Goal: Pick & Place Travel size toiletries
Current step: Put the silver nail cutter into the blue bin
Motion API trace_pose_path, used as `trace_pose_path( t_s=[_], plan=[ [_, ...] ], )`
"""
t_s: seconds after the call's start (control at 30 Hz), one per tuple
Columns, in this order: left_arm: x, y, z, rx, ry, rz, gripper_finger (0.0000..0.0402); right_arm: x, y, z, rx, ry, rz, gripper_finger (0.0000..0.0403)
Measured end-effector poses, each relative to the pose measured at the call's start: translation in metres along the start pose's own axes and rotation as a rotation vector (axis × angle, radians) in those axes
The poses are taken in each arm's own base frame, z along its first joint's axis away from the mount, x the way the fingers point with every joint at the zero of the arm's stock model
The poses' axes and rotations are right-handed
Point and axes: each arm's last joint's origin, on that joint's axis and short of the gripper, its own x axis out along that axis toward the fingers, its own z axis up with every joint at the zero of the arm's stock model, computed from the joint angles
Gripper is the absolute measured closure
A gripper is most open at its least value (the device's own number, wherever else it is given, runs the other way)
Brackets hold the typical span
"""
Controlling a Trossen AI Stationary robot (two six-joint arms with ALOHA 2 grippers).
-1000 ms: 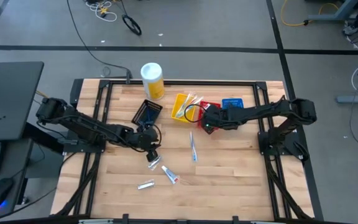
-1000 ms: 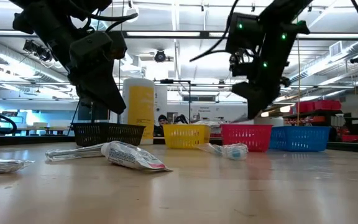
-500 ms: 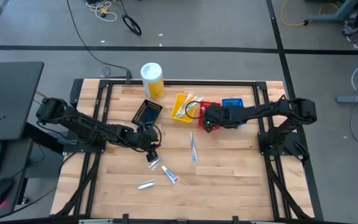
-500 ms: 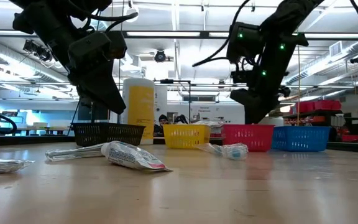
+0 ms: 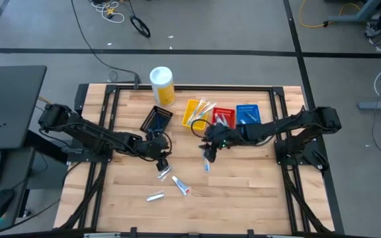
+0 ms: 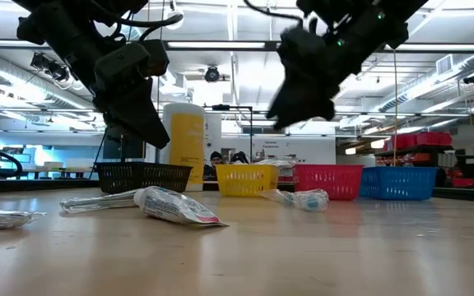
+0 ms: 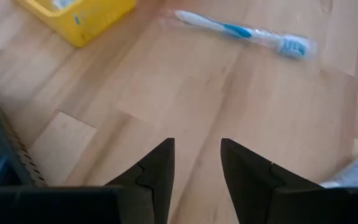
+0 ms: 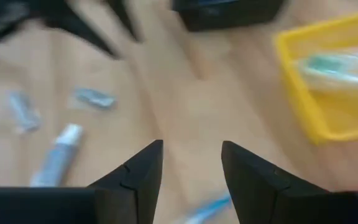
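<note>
Several travel size toiletries lie flat on the wooden table. A wrapped white-and-blue toothbrush (image 5: 206, 162) (image 7: 241, 31) lies mid-table. My right gripper (image 5: 208, 147) (image 8: 191, 163) hovers open just above its far end. A white toothpaste tube (image 5: 181, 186) (image 8: 58, 155) and two small wrapped items (image 5: 155, 196) (image 5: 163, 170) lie nearer the front. My left gripper (image 5: 161, 153) (image 7: 197, 163) hangs open and empty over bare wood, left of the toothbrush. The yellow tray (image 5: 197, 111) holds toothbrushes (image 8: 334, 65).
At the back stand a black tray (image 5: 156, 119), a red tray (image 5: 223, 116) holding some items and a blue tray (image 5: 247, 112). A tall yellow canister (image 5: 162, 84) stands at the far edge. Bare wood stretches across the near right of the table.
My right gripper has swung from above the red tray toward the table's left and near edge. It has tipped from pointing steeply down to a shallower slant and now hangs over the toothbrush. The toiletries on the table have not moved.
</note>
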Motion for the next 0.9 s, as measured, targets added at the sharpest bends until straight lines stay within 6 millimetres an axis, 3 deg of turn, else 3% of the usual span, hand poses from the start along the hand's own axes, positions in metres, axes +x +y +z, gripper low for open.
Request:
trace_pose_path(
  t_s=[0.27,0.9],
  plan=[
    [0.0,0.001,0.001,-0.007,-0.031,0.037,0.0264,0.004,0.034,-0.007,-0.191,-0.073,0.164,0.0229],
    [0.0,0.0,0.003,-0.01,-0.048,0.036,0.0264,0.005,0.039,-0.013,-0.15,-0.095,0.05,0.0229]
  ],
)
